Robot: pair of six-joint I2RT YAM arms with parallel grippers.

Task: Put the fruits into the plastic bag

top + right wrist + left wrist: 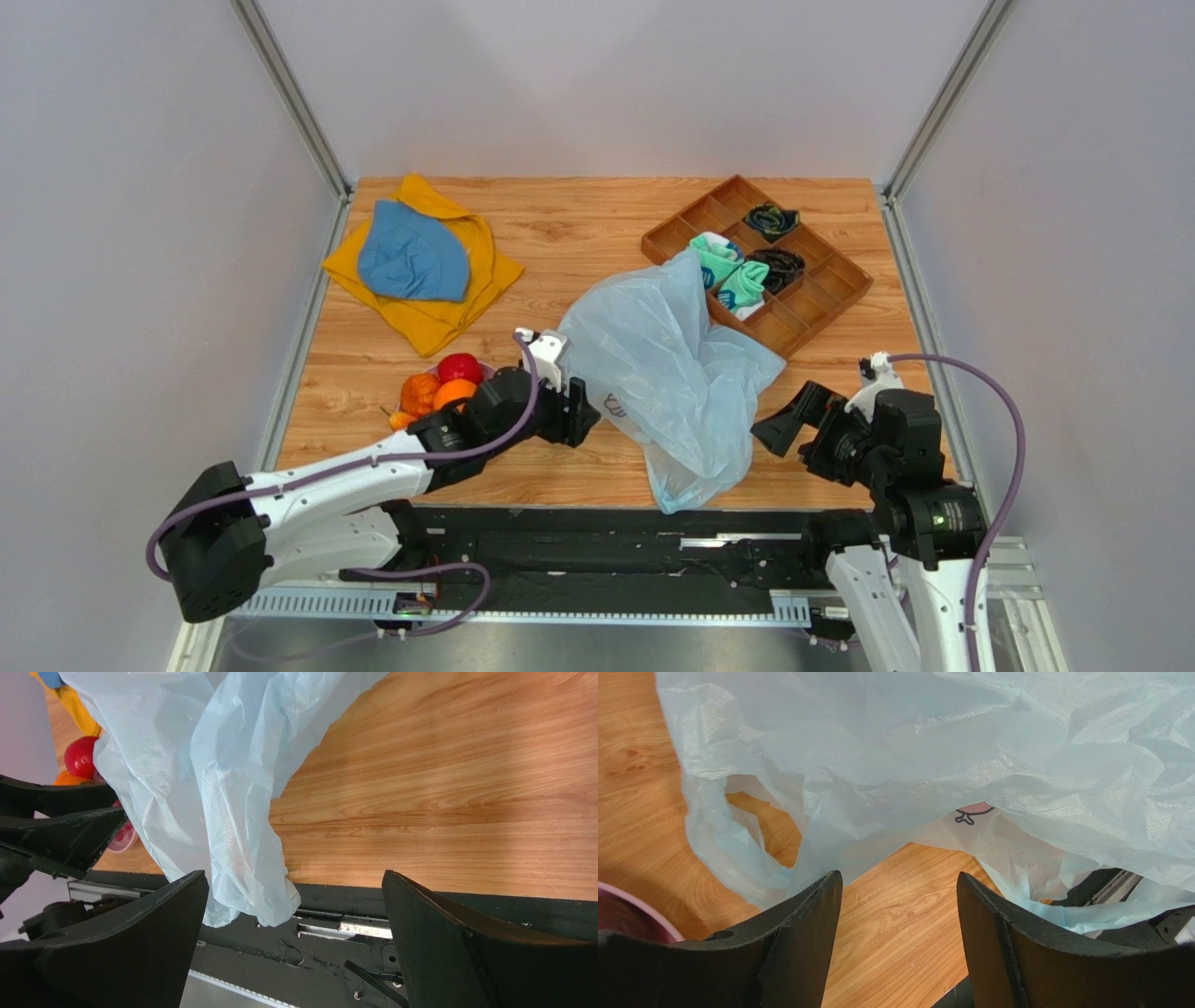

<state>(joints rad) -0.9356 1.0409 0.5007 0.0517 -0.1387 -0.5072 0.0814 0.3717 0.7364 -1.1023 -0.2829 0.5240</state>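
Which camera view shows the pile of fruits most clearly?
The top external view: the red and orange round fruits sit together in plain sight. The right wrist view shows only a red and an orange piece beside the pale blue crinkly plastic bag. The left wrist view shows no fruit clearly.

A large pale blue crinkly plastic bag (pixel 673 371) lies mid-table on the wooden tabletop (pixel 589 231), its near end hanging over the front edge. At the near left sits a heap of orange and red fruits (pixel 438 385). Behind them a blue cloth (pixel 411 252) rests on a yellow cloth (pixel 428 325). At the far right a brown compartmented wooden tray (pixel 831 319) meets the bag's far end. The left gripper (pixel 582 417) lies between fruits and bag, the right gripper (pixel 783 417) just right of the bag.
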